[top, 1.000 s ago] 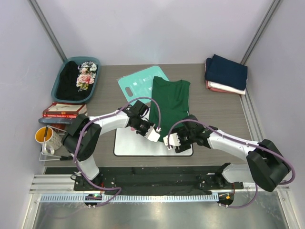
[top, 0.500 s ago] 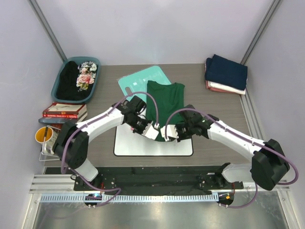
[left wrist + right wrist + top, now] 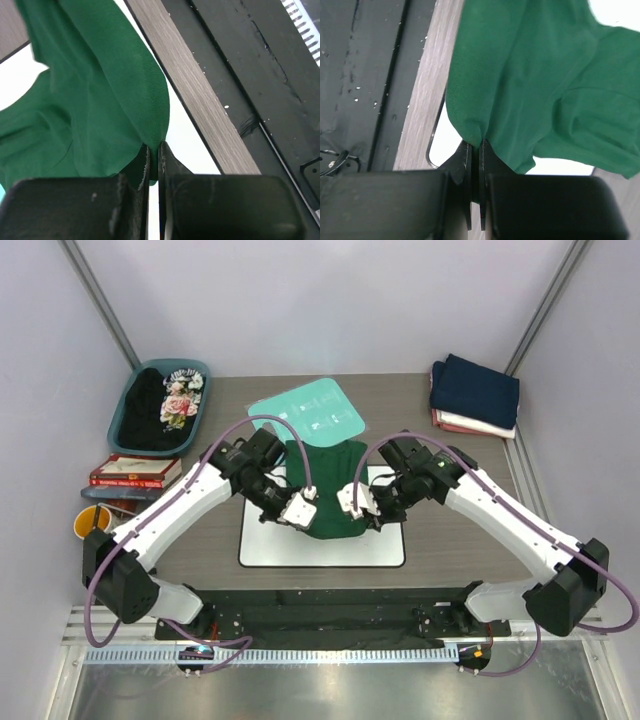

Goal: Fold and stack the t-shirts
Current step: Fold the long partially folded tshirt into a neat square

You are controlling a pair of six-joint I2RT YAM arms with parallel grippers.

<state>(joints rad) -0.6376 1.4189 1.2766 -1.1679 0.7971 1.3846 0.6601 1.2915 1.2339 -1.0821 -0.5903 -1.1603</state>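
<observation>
At the middle of the bench (image 3: 460, 510), over the whiteboard (image 3: 262, 542), hangs the dark green t-shirt (image 3: 322, 490). It is the largest piece of cloth in play, bunched and draped between the two arms. Its near edge is lifted off the surface, while its far edge sits just beside the teal board (image 3: 310, 415).

At the far right corner, well apart, sits the stack of folded shirts (image 3: 475, 390), navy on top. The black floral shirt (image 3: 170, 400) lies in a basin (image 3: 122, 412) at the far left.

The step in hand looks like a lengthwise fold of the green shirt, with the near end raised to be laid over the far end. The next move calls for both arms to carry that edge away from the bases together and keep it taut and level. They should then lower it so the two layers meet squarely before letting go.

The shirt's long axis appears to run from the near edge of the bench toward the far wall. Which end is the collar I cannot tell for sure through the folds.

The left pincer (image 3: 154, 150) is clenched on a small pinch of green cloth at the shirt's left near corner. The right pincer (image 3: 475, 145) is likewise clenched on the right near corner. In both wrist views the jaws are all but closed, with the fabric hanging from them.
</observation>
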